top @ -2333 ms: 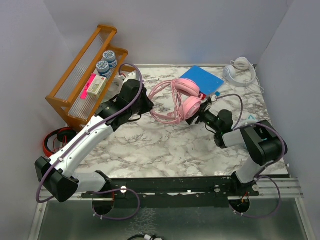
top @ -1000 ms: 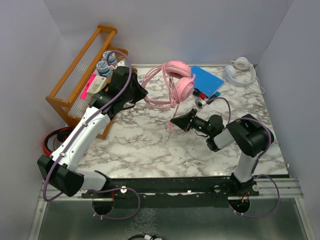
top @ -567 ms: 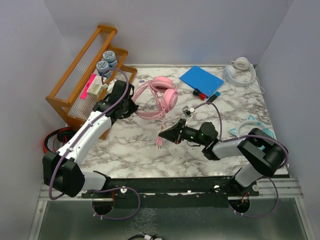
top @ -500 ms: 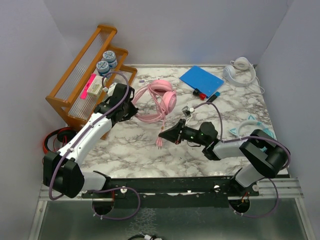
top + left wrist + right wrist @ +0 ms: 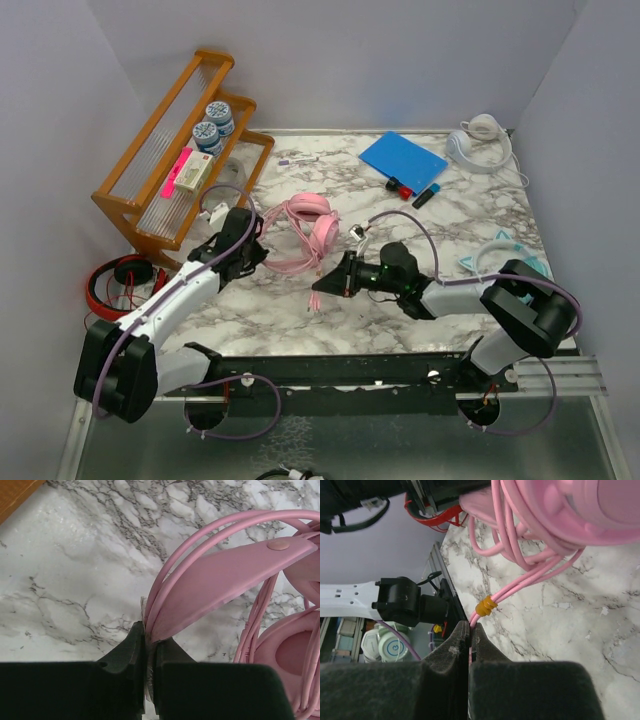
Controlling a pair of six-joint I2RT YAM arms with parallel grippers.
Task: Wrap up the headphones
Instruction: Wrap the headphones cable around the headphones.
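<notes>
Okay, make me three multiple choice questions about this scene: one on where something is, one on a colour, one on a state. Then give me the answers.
1. Where does the blue sheet lie?
A. On the rack
B. On the far side of the table, near the white headphones
C. Under the left arm

2. What colour is the small band on the cable just ahead of the right gripper?
A. Green
B. Black
C. Orange-yellow

3. What is the left gripper doing?
A. Shut on the headband of the pink headphones
B. Open above the table
C. Shut on a red pair

Answers:
1 B: the top view shows it by the white pair.
2 C: the right wrist view shows the band's colour.
3 A: the left wrist view shows the jaws pinching the headband.
</notes>
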